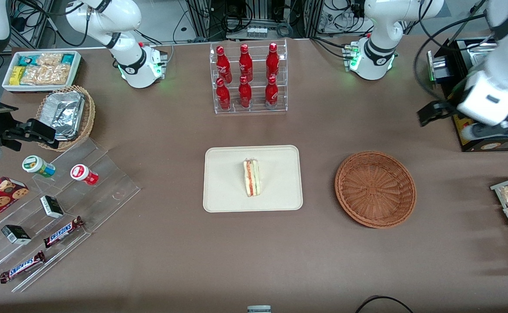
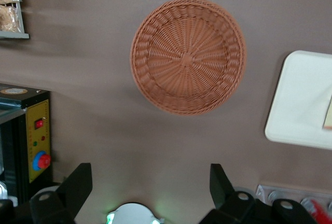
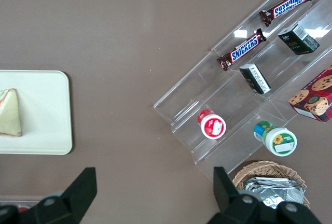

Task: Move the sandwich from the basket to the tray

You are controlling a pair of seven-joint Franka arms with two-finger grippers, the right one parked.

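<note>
Front view shows the sandwich [image 1: 251, 177] lying on the tray [image 1: 223, 182], at about the tray's middle, its red and green filling edge facing up. The tray sits flat on the brown worktop [image 1: 171, 261] near the centre. The basket [image 1: 375, 189] stands at 3 o'clock from the tray, apart from it with a strip of bare worktop between, and nothing lies in it. At 12 o'clock from the tray, farther from the front camera, a clear rack of red bottles [image 1: 248, 78] stands upright.

The tool [image 1: 432, 114] hangs above the worktop at about 1 o'clock from the basket, well apart from it and from the sandwich, close to a black box with a yellow panel [image 1: 475, 139]. In the left wrist view the tool [image 2: 150, 182] has its two dark fingers [image 2: 78, 185] spread wide with only bare worktop between them; it holds nothing. The same view shows the basket [image 2: 188, 56] whole and bare inside, and a corner of the tray [image 2: 298, 99] with an edge of the sandwich [image 2: 328, 114] just showing.

Toward the parked arm's end of the worktop, the right wrist view shows a clear stepped stand [image 3: 244, 79] carrying Snickers bars [image 3: 241, 50], and a tan basket of foil packs [image 3: 270, 185].
</note>
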